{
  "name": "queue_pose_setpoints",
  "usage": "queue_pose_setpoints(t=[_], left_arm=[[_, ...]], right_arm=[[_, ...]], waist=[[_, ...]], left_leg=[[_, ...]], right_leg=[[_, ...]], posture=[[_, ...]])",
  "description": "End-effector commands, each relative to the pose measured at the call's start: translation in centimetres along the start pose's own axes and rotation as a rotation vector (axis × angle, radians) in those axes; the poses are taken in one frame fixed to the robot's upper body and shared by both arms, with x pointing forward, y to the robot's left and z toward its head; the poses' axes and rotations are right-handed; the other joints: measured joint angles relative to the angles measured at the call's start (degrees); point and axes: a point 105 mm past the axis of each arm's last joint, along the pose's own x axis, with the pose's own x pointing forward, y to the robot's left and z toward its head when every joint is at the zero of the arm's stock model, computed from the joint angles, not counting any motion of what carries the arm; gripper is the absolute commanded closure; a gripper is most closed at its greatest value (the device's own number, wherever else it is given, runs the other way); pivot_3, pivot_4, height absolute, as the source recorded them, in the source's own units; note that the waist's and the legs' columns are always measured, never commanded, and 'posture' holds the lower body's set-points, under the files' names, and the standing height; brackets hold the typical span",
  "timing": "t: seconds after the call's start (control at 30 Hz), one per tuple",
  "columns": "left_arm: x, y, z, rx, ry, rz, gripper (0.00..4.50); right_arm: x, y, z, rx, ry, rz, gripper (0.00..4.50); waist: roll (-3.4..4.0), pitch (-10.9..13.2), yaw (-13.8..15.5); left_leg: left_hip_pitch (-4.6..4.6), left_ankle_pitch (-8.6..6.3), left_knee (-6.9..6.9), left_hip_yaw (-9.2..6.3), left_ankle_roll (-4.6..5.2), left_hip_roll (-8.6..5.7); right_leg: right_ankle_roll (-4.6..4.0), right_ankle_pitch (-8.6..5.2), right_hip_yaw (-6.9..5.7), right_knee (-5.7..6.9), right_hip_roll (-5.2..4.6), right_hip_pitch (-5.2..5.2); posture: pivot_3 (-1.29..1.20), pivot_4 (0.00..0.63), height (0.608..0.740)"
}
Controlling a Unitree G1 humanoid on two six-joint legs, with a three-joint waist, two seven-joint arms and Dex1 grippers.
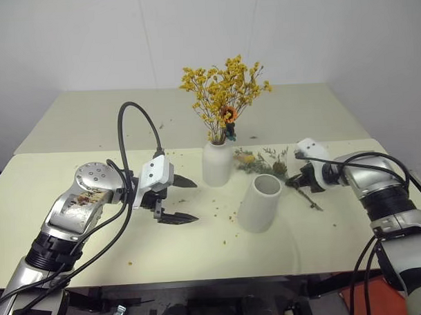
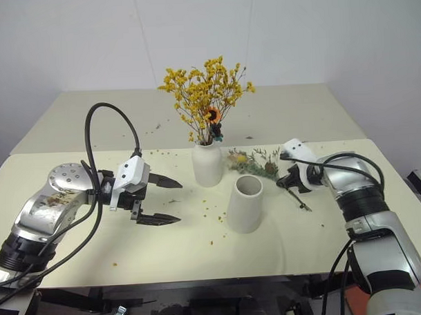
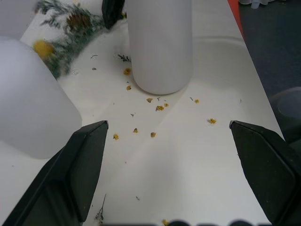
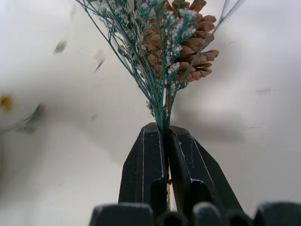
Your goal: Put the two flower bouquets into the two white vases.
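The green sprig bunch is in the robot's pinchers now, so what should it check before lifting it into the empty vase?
1. Grip: right gripper shut on the green sprig bunch at its stems: ok.
2. Cylinder vase standing upright, mouth open and nothing in it: ok.
3. Bottle-shaped vase already holds the yellow-orange bouquet: ok.
4. Left gripper open, apart from both vases: ok.
5. Whole bunch caught in the grip, no stems left loose: ok.
6. Bunch off the table yet: cannot tell.
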Motion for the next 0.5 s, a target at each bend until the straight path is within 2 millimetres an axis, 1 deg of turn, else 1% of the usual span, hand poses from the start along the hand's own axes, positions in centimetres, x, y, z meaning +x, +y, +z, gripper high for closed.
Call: queue_pose_setpoints(t=[0.03,0.17,0.23,0.27,0.33,0.37,0.47,0.5], left_arm=[[-0.8,0.0,1.0,0.042,-0.022,0.023,0.0],[-1.1,0.0,1.0,0.039,-0.021,0.011,0.0],[-1.1,0.1,1.0,0.04,-0.021,0.007,0.0],[-1.2,0.2,1.0,0.042,-0.019,0.004,0.0],[-1.1,0.4,1.0,0.046,-0.017,-0.002,0.0],[-1.1,0.5,1.0,0.048,-0.017,-0.004,0.0],[-1.2,1.2,1.1,0.05,-0.025,0.001,0.0],[-1.3,1.5,1.1,0.051,-0.024,0.007,0.0]], right_arm=[[-4.2,-2.0,3.0,0.039,-0.208,-0.146,4.13],[-8.3,-3.2,4.9,0.157,-0.421,-0.329,4.13],[-10.6,-3.3,5.7,0.207,-0.572,-0.398,4.13],[-11.9,-3.1,6.3,0.224,-0.677,-0.44,4.13],[-14.2,-2.2,6.9,0.259,-0.876,-0.49,4.13],[-14.9,-1.8,7.0,0.275,-0.936,-0.507,4.13],[-17.2,1.0,7.5,0.309,-1.163,-0.433,4.13],[-17.9,1.8,7.4,0.36,-1.233,-0.391,4.13]], waist=[[0.0,0.0,0.07],[0.0,0.0,0.04],[0.0,0.0,-0.04],[0.0,0.0,-0.05],[0.0,0.0,-0.07],[0.0,0.0,-0.08],[0.01,0.0,-0.01],[0.02,0.0,-0.02]], left_leg=[[-0.02,0.0,-0.01,0.0,0.0,0.0],[-0.04,0.0,-0.04,-0.01,0.0,0.0],[-0.03,0.0,-0.03,-0.02,0.0,0.0],[-0.02,0.0,-0.03,-0.03,0.0,0.01],[0.01,0.0,-0.04,-0.06,0.0,0.02],[0.02,0.0,-0.02,-0.06,0.0,0.02],[0.01,0.01,0.02,-0.07,0.0,0.01],[0.02,0.01,0.02,-0.07,0.0,0.01]], right_leg=[[0.0,0.0,-0.01,-0.01,0.0,-0.01],[-0.01,0.0,-0.01,-0.02,0.0,-0.02],[0.01,0.0,-0.01,0.01,0.0,-0.02],[0.02,-0.01,-0.01,0.02,0.01,-0.02],[0.08,-0.05,-0.03,0.08,0.04,-0.01],[0.14,-0.08,-0.01,0.13,0.04,-0.03],[0.15,-0.08,-0.02,0.17,0.03,-0.03],[0.15,-0.08,-0.03,0.17,0.03,-0.01]], posture=[[0.0,0.15,0.74],[0.0,0.15,0.74],[0.0,0.15,0.74],[0.0,0.15,0.74],[0.0,0.15,0.74],[0.0,0.15,0.74],[0.0,0.15,0.74],[0.0,0.15,0.74]])
